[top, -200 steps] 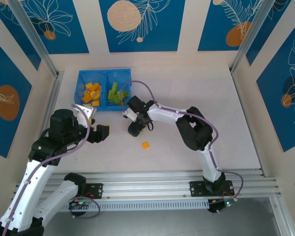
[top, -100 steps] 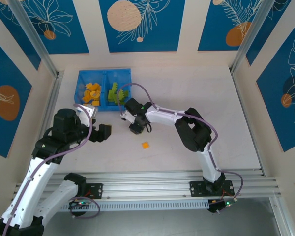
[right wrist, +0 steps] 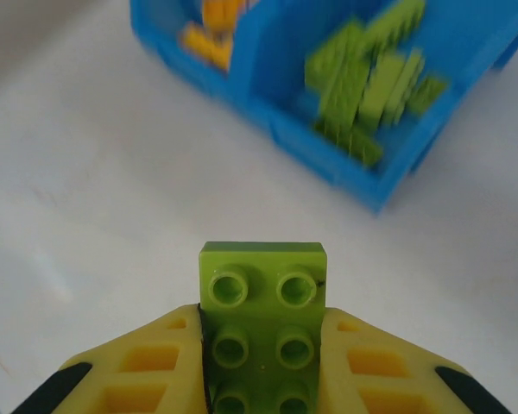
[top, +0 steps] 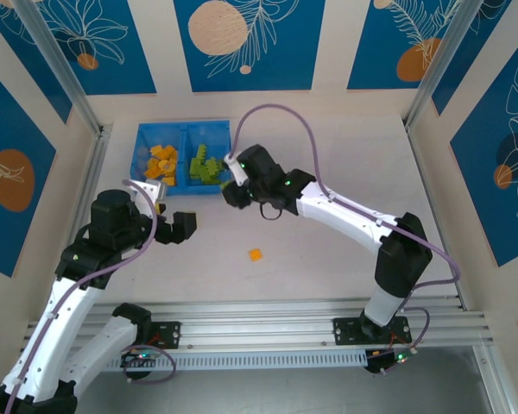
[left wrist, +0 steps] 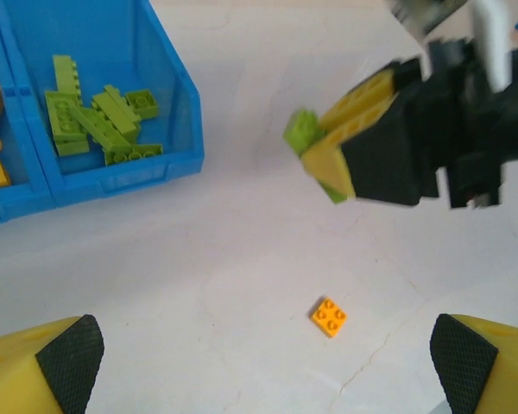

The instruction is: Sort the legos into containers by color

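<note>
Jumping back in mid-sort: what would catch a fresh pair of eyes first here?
First, the lime green brick clamped in the right gripper, held just off the near right corner of the blue bin, whose right compartment holds the green bricks. Next, one lone orange brick lying on the white table between the arms, with the left gripper wide open nearby.

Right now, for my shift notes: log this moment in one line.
right gripper: shut on green lego | left gripper: open, empty | orange lego: loose on table
</note>
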